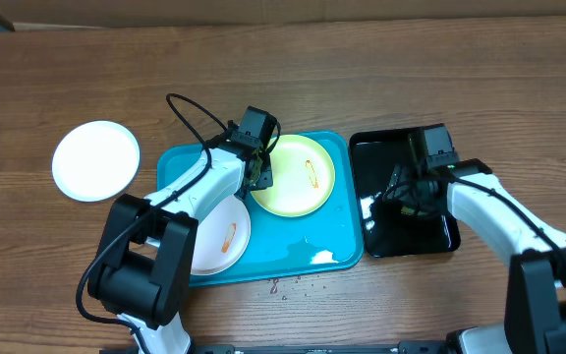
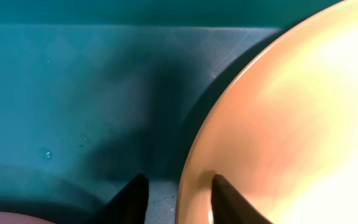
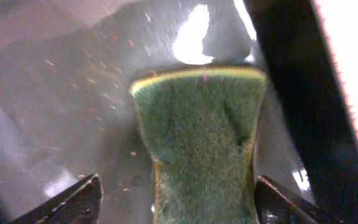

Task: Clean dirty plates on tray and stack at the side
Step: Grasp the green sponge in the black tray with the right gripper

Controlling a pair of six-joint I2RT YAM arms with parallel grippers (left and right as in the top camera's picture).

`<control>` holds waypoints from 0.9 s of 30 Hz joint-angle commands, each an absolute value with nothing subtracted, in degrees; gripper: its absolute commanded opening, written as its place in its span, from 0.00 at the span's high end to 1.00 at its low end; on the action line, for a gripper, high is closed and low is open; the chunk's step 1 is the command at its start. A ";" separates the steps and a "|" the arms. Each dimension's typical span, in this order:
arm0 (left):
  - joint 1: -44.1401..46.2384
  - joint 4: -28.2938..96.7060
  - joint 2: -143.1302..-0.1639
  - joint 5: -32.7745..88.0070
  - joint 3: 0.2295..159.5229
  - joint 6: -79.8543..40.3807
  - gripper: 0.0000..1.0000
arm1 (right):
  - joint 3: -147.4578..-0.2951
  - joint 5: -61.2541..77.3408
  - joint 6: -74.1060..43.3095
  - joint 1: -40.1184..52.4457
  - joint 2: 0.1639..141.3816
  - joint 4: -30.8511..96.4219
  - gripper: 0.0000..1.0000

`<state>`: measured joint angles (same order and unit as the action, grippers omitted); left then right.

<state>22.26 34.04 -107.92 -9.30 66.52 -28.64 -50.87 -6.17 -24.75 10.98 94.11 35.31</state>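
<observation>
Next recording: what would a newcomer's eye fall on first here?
The turquoise tray at the table's centre stands out first, holding a yellow-green plate and a smeared white plate. The left tool straddles the yellow-green plate's rim, while the right tool hangs open over a green sponge in the black tray to the right. A clean-looking white plate sits alone on the table at far left.

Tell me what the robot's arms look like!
Both arms have smooth white shells with chunky black joints. The left arm has a looping black cable; the right arm matches it. Each ends in a black camera block and dark pointed fingers.
</observation>
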 commanded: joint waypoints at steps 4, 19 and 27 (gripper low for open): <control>22.15 33.61 -108.36 -10.48 66.46 -29.43 0.63 | -49.12 -2.66 -24.23 11.31 98.74 37.54 0.49; 22.15 33.15 -108.36 -10.52 66.46 -29.41 0.58 | -58.43 -5.65 -23.29 11.29 98.70 47.09 0.37; 22.15 33.08 -108.36 -10.50 66.46 -29.41 0.57 | -58.74 -12.40 -23.33 11.22 98.72 44.95 0.20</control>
